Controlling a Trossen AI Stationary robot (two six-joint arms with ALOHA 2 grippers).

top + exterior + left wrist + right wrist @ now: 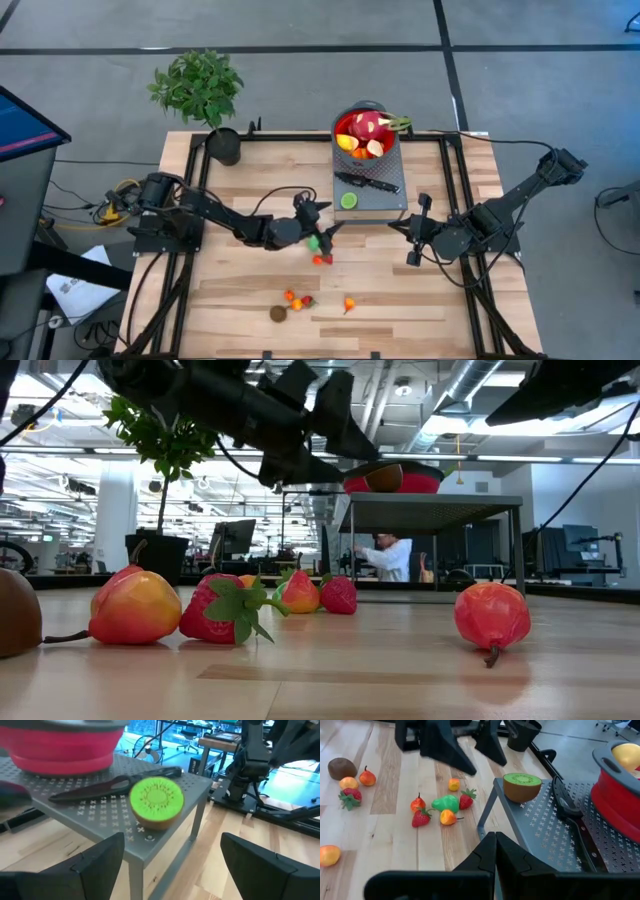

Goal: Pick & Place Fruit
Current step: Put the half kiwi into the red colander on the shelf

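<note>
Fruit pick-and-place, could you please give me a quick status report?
Left end effector open, empty, facing halved kiwi on grey stand. Right end effector shut, waiting beside stand. Loose fruit on table; knife lies by kiwi.

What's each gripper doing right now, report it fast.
Left gripper: open, empty, beside the grey stand, facing the halved kiwi.
Right gripper: shut, holding nothing.

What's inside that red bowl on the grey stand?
The red bowl holds piled toy fruit: a pink-red dragon fruit on top, with yellow and orange pieces beside it. Whatever lies beneath them is covered.
</note>
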